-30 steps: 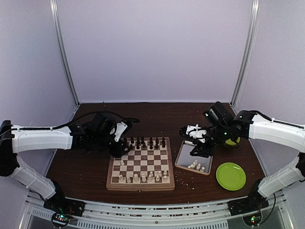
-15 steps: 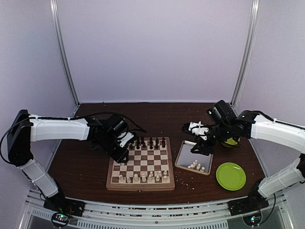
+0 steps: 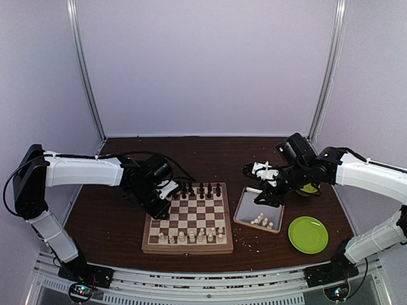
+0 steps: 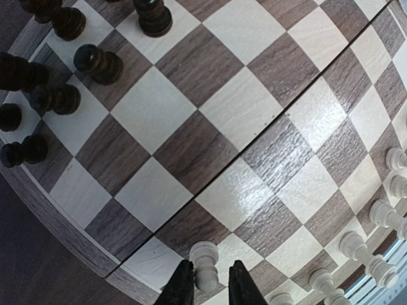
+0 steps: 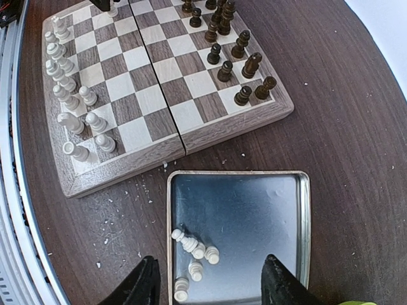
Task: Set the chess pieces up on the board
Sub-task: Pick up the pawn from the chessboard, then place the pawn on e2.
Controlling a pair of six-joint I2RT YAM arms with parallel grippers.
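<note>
The board (image 3: pixel 187 246) lies in the middle of the table, with dark pieces (image 3: pixel 197 189) along its far rows and cream-white pieces (image 3: pixel 191 236) along its near rows. My left gripper (image 3: pixel 168 198) is over the board's far left part. In the left wrist view its fingers (image 4: pixel 181 289) stand close on both sides of a white pawn (image 4: pixel 205 259) near the board's left edge (image 4: pixel 70 235). My right gripper (image 3: pixel 266 194) hangs half open and empty over the metal tray (image 5: pixel 254 216). Several white pieces (image 5: pixel 200 251) lie in the tray's near right part.
A green plate (image 3: pixel 308 234) sits right of the tray (image 3: pixel 248 206), and another green thing (image 3: pixel 311 188) shows behind the right arm. Pale crumbs (image 5: pixel 121 235) are scattered on the dark table between the board (image 5: pixel 127 166) and the tray.
My left arm has lowered its gripper from the board's far left corner to the white pawn. My right gripper has barely shifted above the tray.
</note>
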